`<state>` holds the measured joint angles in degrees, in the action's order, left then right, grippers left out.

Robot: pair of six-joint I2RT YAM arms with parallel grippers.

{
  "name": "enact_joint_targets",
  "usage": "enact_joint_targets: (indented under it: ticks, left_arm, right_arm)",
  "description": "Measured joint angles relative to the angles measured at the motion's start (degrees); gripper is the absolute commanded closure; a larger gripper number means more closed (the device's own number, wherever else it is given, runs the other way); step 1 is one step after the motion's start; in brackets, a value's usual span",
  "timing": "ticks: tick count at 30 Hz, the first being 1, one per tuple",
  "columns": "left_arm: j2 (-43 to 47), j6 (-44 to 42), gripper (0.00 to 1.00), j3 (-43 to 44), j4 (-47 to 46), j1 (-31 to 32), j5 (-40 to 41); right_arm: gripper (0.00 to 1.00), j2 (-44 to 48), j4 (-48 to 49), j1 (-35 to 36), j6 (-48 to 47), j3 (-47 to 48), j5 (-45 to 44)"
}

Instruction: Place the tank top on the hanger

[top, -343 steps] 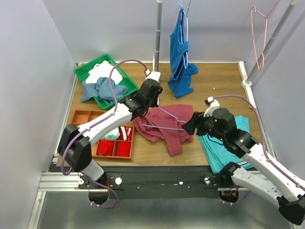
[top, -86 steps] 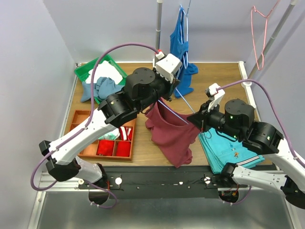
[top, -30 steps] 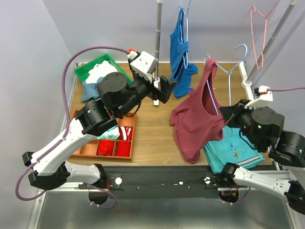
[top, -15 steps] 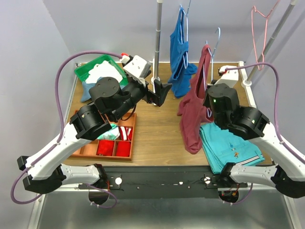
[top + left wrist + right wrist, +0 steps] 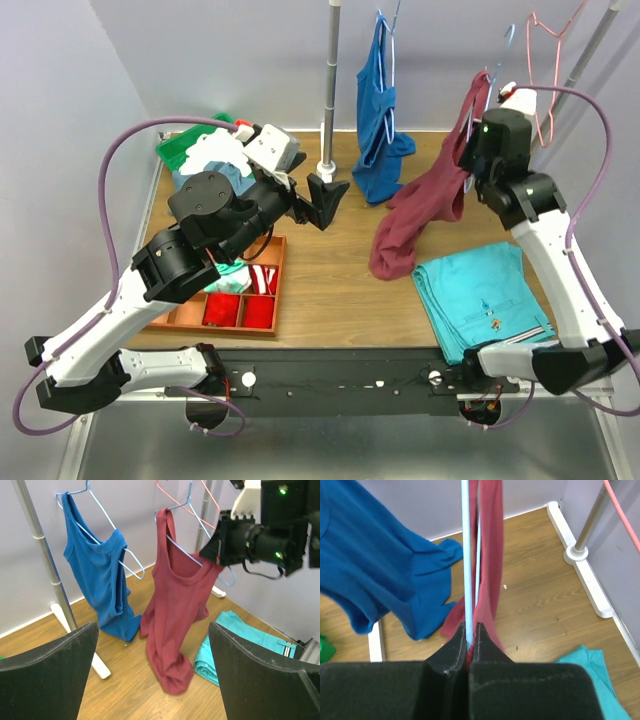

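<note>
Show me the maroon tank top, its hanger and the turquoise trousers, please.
tank top (image 5: pixel 175 595): left wrist view, chest panel.
hanger (image 5: pixel 464 540): right wrist view, straight wire.
turquoise trousers (image 5: pixel 480 300): top external view, folded middle.

The left arm (image 5: pixel 110 315) and the right arm (image 5: pixel 552 250) are built alike, with white shell links between bulky, rounded black joints and a looping purple cable (image 5: pixel 103 200) trailing each. A small white camera box (image 5: pixel 272 148) sits at each wrist, and a green light (image 5: pixel 487 128) glows on the right one. The fingers (image 5: pixel 50 680) of the left pincer (image 5: pixel 330 203) are broad matte-black wedges.

No lettering, label or number is legible (in any view) — none.
</note>
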<state>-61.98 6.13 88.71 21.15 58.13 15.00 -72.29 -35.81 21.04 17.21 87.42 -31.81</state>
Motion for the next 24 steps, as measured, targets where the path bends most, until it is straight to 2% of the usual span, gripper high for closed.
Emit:
enact_joint_targets:
  ticks: [6,13,24]
  left_arm:
    - [0.92,0.13,0.01,-0.42,0.98,0.0,0.02]
    - [2.34,-0.26,0.01,-0.74,1.62,0.0,1.03]
    - [3.28,-0.22,0.01,-1.81,1.77,0.0,1.09]
  right_arm:
    - [0.99,-7.41,1.25,-6.8,-1.36,9.51,9.25]
    - [0.99,-13.84,1.95,-7.91,-3.82,20.68,14.51]
    - [0.99,-17.27,2.43,-8.04,-5.6,21.86,19.39]
